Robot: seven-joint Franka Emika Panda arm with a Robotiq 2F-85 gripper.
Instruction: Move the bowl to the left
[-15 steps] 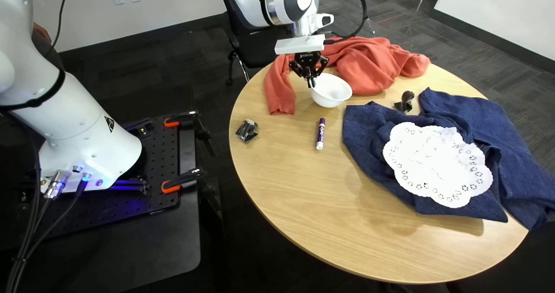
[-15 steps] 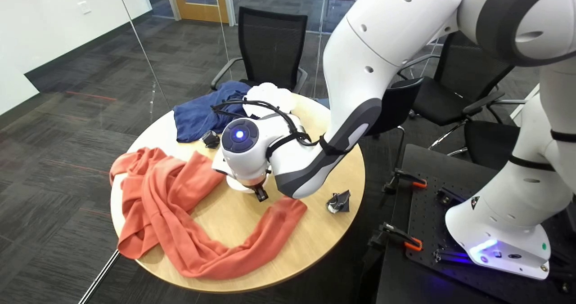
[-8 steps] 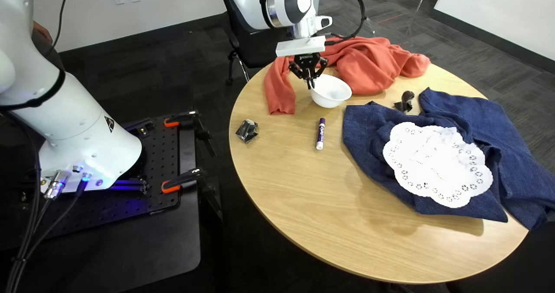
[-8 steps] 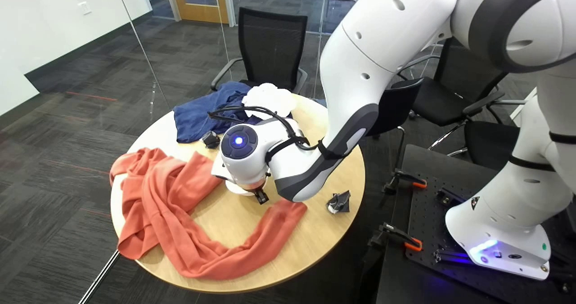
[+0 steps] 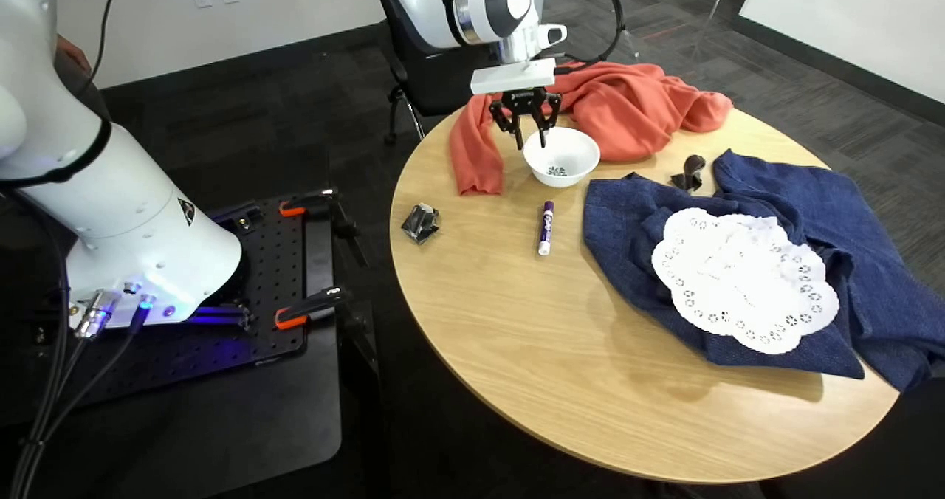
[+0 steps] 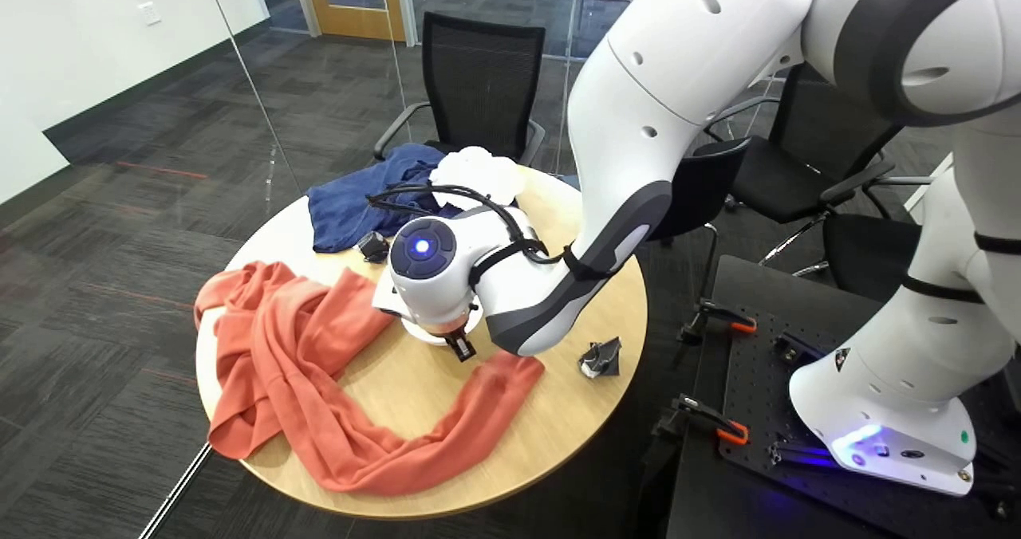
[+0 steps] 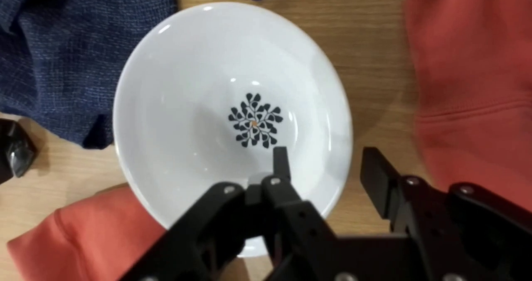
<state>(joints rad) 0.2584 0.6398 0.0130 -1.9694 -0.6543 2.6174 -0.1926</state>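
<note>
The gripper (image 5: 531, 143) has parted its fingers since the earlier frame, one above the hollow of the bowl (image 5: 565, 152), one outside its rim, nothing held, and the bowl has settled level on the table (image 5: 502, 307), whose wood runs from the marker (image 5: 545, 228) to the curved edge. Glossy white with a dark leafy mark inside, it has red-orange cloth (image 5: 627, 108) close on two sides and denim (image 5: 878, 255) near another.

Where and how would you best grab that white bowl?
Probably by its thin rim, straight down from above: the bowl sits upright, mouth up, and looks too wide to grip across. In the wrist view, the open gripper appears to span that rim.
</note>
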